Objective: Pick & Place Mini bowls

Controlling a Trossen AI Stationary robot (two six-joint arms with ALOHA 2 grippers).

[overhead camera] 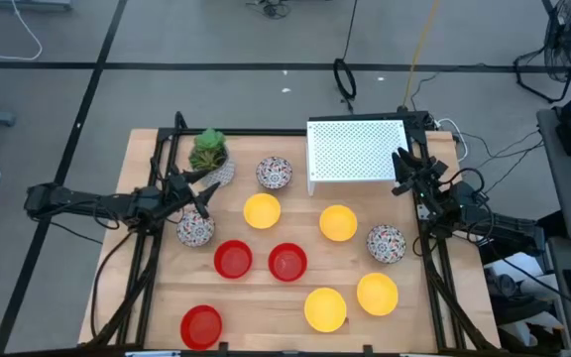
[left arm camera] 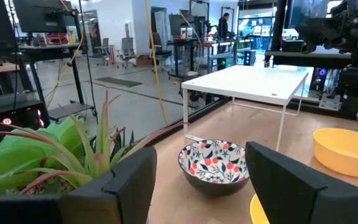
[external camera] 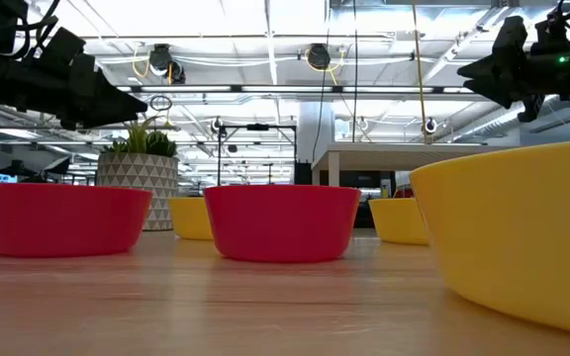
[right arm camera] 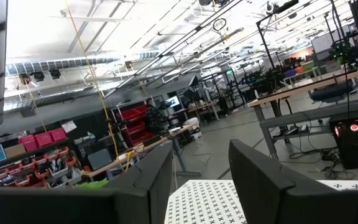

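Ten mini bowls stand on their bases on the wooden table. Floral ones (overhead camera: 274, 173) (overhead camera: 194, 229) (overhead camera: 386, 242), yellow ones (overhead camera: 262, 210) (overhead camera: 338, 223) (overhead camera: 377, 294) (overhead camera: 325, 308) and red ones (overhead camera: 232, 259) (overhead camera: 286, 262) (overhead camera: 201, 326). My left gripper (overhead camera: 198, 194) hovers open at the table's left, between the plant and a floral bowl. In its wrist view it (left arm camera: 201, 186) faces the far floral bowl (left arm camera: 213, 165). My right gripper (overhead camera: 404, 164) is open and raised beside the white riser; in its wrist view it (right arm camera: 201, 180) touches nothing.
A green plant in a patterned pot (overhead camera: 209, 151) stands at the far left, close to my left gripper. A white perforated riser (overhead camera: 357, 149) stands on thin legs at the far right. The low view shows red bowls (external camera: 280, 220) and a near yellow bowl (external camera: 518, 237).
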